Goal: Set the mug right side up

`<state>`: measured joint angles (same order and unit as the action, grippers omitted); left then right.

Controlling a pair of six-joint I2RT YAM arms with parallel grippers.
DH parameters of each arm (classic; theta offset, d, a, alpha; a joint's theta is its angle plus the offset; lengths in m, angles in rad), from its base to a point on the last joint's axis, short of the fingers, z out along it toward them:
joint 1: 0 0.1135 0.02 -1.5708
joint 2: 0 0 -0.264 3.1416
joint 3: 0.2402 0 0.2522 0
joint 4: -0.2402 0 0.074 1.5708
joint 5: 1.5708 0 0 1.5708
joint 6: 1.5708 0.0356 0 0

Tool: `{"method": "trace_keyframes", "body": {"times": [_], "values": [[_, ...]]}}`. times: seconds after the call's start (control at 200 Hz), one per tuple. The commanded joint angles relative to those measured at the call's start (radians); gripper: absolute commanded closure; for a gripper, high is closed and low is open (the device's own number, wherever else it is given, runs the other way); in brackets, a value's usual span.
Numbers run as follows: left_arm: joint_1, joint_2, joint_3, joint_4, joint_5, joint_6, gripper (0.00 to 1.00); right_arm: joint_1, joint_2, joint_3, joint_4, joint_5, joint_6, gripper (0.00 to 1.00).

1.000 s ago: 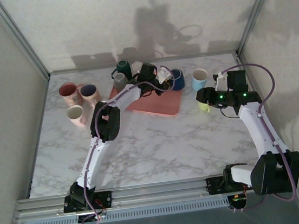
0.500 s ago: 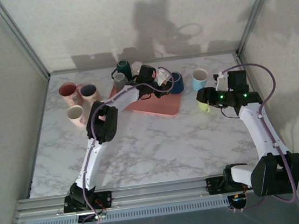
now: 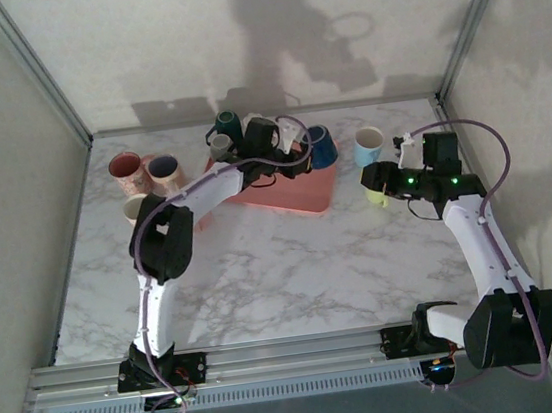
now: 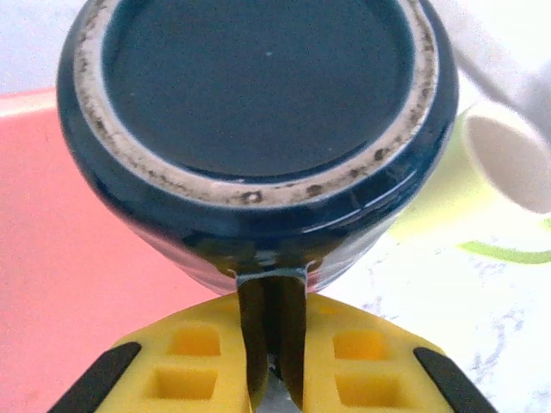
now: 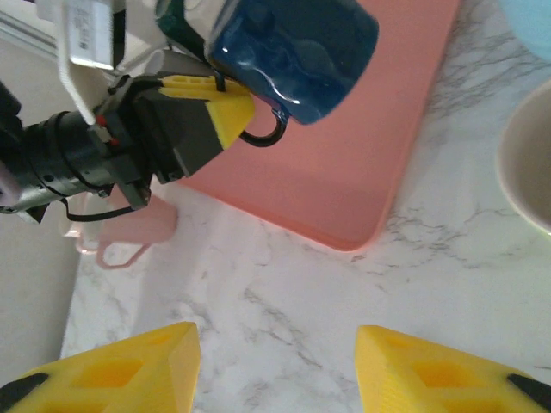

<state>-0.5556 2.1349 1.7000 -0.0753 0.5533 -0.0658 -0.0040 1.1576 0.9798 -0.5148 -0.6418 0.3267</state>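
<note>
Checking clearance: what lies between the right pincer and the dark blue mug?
In the right wrist view, marble table and a corner of the pink tray lie between the right pincer and the dark blue mug, which the left pincer grips.

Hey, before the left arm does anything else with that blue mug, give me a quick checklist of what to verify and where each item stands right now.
1. Grip: left hand shut on the handle of the blue mug: ok.
2. Mug right side up: not ok; it is tilted, its base facing the left wrist camera.
3. Mug lifted off the pink tray: ok.
4. Bare tray surface beside the mug for setting it down: ok.
5. Right hand out of the way: ok; it is open, over the marble table, apart from the mug.
</note>
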Motion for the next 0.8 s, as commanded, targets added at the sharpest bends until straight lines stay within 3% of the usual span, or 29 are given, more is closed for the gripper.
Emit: {"method": "trace_keyframes", "body": {"times": [0.0, 0.496, 0.791], "values": [[-0.008, -0.138, -0.039, 0.164, -0.003, -0.162, 1.0, -0.012, -0.026, -0.031, 0.08, -0.118, 0.046, 0.49], [-0.011, -0.392, -0.231, 0.391, 0.011, -0.447, 1.0, -0.022, -0.065, -0.128, 0.387, -0.338, 0.296, 0.5], [-0.012, -0.497, -0.364, 0.606, 0.033, -0.6, 1.0, -0.006, -0.043, -0.273, 0.888, -0.437, 0.649, 0.52]]}}
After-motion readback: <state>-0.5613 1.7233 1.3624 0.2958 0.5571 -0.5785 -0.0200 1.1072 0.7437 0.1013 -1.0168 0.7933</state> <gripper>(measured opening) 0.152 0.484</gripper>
